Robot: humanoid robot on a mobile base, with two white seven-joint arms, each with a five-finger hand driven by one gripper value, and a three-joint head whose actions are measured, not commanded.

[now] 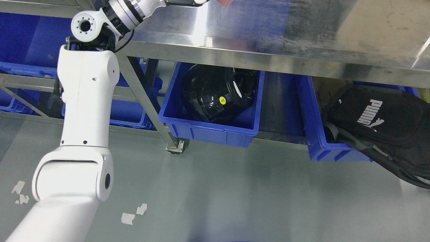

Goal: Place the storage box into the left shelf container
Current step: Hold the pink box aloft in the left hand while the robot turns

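A: The left arm [85,111] comes up from the lower left, elbow bent, forearm reaching across the steel table [268,37] and out past the top edge of the picture

B: And the hand?

A: Cut off by the frame, so whether its fingers are spread, curled or holding something, I can't see. The right arm doesn't show at all

B: Where's the storage box, then?

A: I can't pick it out. There's a scrap of red [225,2] at the very top by the wrist, too little to name. Below the tabletop sit blue bins: one holding a black helmet [218,94], one on the right with a black bag [379,121] spilling over its rim, and more blue bins on the left shelf [27,72] behind the arm

B: So which step is this?

A: My read is the carry over the tabletop, with the placing not yet done

B: And next?

A: With the box in hand, the arm needs to swing left and down, clear the table leg [147,101], and settle it inside a left-hand bin
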